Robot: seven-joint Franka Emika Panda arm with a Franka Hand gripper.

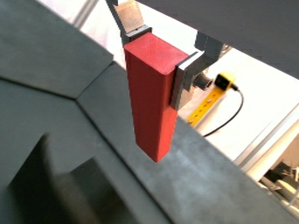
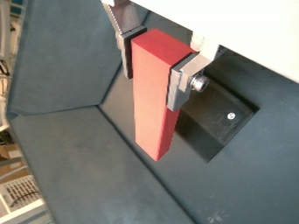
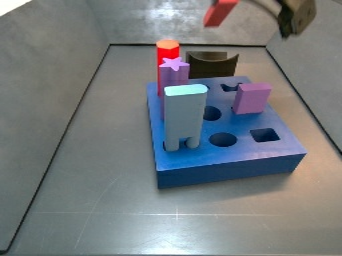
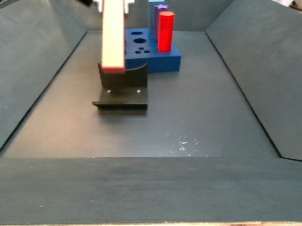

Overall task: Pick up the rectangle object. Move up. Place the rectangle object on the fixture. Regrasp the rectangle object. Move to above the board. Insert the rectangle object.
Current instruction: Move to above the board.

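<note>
Claw (image 2: 155,61) grips long red rectangular bar (image 2: 153,96) w/ both pads, above dark L-shaped fixture (image 4: 123,93); lower slowly, keep bar steady.

Rectangle object (image 4: 115,35) tilted above the fixture (image 4: 123,93), gripper in view.

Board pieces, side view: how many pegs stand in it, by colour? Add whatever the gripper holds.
Red with yellow top: 1, the cylinder
Purple: 2, the star and the square block
Light blue: 1, the upright block
Red: 1, the rectangle object, held in the gripper by the fixture, off the board
Total: 5
</note>
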